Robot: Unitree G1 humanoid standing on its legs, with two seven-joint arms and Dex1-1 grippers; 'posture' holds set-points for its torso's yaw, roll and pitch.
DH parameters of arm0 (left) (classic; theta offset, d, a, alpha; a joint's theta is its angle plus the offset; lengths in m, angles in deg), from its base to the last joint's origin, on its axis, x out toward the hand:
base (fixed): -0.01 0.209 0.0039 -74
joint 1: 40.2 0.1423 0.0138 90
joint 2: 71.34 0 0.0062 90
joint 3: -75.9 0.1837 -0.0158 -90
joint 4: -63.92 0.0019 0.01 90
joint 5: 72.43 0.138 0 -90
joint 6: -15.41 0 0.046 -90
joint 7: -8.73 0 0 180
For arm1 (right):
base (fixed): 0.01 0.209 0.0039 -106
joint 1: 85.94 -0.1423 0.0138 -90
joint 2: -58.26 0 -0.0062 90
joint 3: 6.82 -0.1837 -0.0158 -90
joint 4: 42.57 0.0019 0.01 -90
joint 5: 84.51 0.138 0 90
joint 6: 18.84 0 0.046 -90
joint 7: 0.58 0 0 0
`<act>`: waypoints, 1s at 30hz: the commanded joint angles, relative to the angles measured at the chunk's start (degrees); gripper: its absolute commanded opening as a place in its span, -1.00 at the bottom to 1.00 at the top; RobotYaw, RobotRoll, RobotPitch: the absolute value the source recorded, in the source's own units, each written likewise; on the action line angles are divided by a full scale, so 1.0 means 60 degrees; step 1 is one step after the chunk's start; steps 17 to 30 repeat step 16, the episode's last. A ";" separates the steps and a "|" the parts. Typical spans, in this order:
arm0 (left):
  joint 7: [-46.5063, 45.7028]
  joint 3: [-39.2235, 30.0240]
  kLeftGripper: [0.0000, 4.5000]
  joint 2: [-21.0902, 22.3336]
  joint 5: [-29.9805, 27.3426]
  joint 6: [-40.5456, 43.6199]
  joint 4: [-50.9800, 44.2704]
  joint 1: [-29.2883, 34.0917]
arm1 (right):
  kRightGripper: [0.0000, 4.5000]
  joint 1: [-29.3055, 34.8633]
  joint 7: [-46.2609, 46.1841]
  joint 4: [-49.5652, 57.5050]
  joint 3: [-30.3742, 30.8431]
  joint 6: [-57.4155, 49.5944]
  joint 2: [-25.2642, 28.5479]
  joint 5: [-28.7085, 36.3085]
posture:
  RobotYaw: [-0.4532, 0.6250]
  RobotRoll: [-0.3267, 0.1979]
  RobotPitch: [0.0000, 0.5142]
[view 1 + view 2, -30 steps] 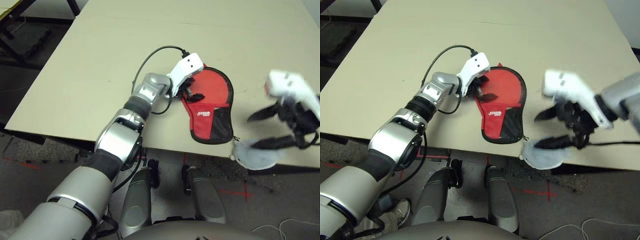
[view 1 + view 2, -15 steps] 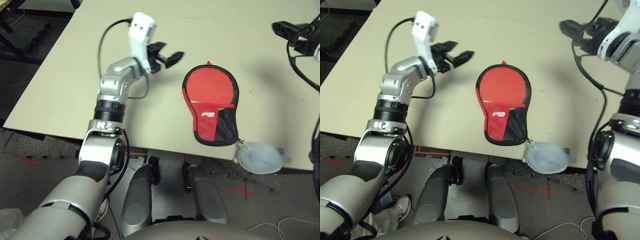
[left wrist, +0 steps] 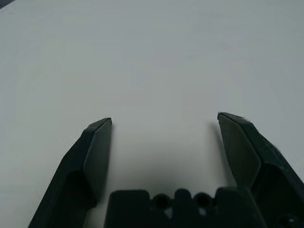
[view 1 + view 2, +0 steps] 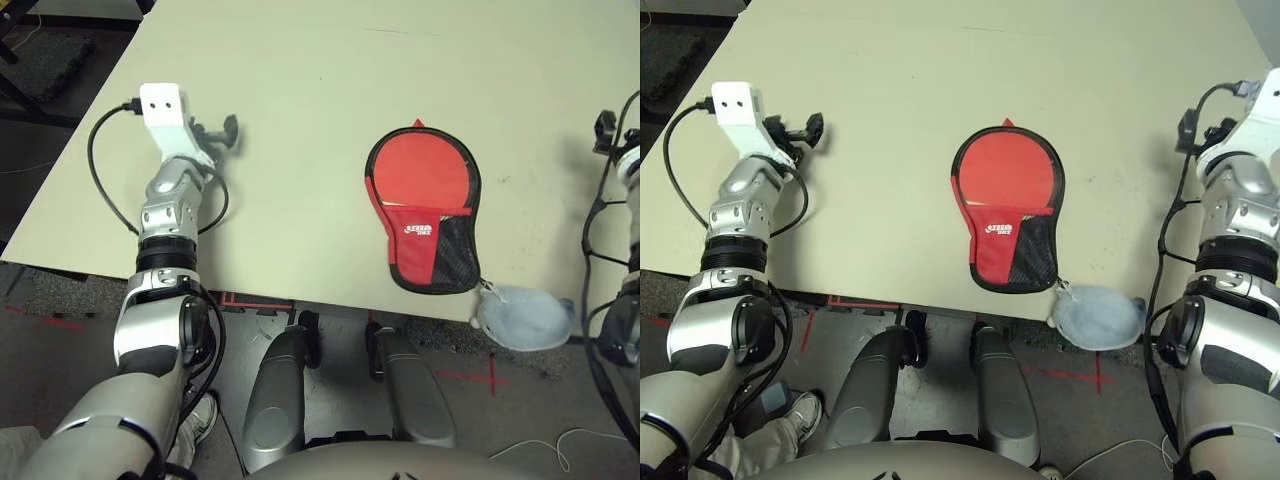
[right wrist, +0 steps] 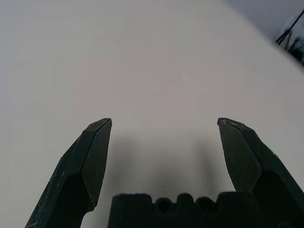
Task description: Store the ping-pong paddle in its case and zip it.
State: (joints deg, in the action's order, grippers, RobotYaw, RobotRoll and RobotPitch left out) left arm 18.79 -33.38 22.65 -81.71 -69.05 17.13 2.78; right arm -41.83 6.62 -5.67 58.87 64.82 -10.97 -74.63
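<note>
Beige table (image 4: 900, 200) over grey floor (image 4: 1140, 410); left tool (image 3: 165, 116), right tool (image 5: 165, 119) both wide, empty.

You can locate one marking: the white logo (image 4: 998, 229) on the lower front of the red case (image 4: 990, 258). Note that it is printed on the red panel, beside the black mesh pocket (image 4: 1034, 250). You will see two lines of characters, the upper line in larger type and the lower line in smaller type. The characters are too small for you to read with certainty; do not record a brand name, word or number from this marking.
</note>
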 commanded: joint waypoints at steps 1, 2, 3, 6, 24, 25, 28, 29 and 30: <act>-0.0320 0.0021 1.00 -0.0157 -0.0074 0.0310 0.0369 0.0387 | 0.98 0.0218 -0.0002 -0.0489 0.0089 0.0398 0.0006 -0.0060 | -0.30 0.25 0.39; -0.0346 0.0052 1.00 -0.0185 -0.0077 0.0286 0.0381 0.0368 | 0.98 0.0246 -0.0022 -0.0551 0.0140 0.0484 0.0025 -0.0077 | -0.30 0.25 0.40; -0.0342 0.0095 1.00 -0.0200 -0.0063 0.0240 0.0387 0.0350 | 0.98 0.0278 -0.0054 -0.0601 0.0169 0.0550 0.0037 -0.0081 | -0.30 0.25 0.41; -0.0267 0.0184 1.00 -0.0242 -0.0065 0.0111 0.0403 0.0254 | 0.98 0.0439 -0.0173 -0.0691 0.0161 0.0672 0.0024 -0.0021 | -0.30 0.25 0.41; 0.1371 0.1334 1.00 0.0040 0.0533 -0.1982 0.1091 -0.0798 | 0.98 0.1093 -0.0525 -0.0275 -0.0013 0.0866 -0.0136 0.0300 | -0.30 0.25 0.39; 0.1371 0.1334 1.00 0.0040 0.0533 -0.1982 0.1091 -0.0798 | 0.98 0.1093 -0.0525 -0.0275 -0.0013 0.0866 -0.0136 0.0300 | -0.30 0.25 0.39; 0.1371 0.1334 1.00 0.0040 0.0533 -0.1982 0.1091 -0.0798 | 0.98 0.1093 -0.0525 -0.0275 -0.0013 0.0866 -0.0136 0.0300 | -0.30 0.25 0.39; 0.1371 0.1334 1.00 0.0040 0.0533 -0.1982 0.1091 -0.0798 | 0.98 0.1093 -0.0525 -0.0275 -0.0013 0.0866 -0.0136 0.0300 | -0.30 0.25 0.39; 0.1371 0.1334 1.00 0.0040 0.0533 -0.1982 0.1091 -0.0798 | 0.98 0.1093 -0.0525 -0.0275 -0.0013 0.0866 -0.0136 0.0300 | -0.30 0.25 0.39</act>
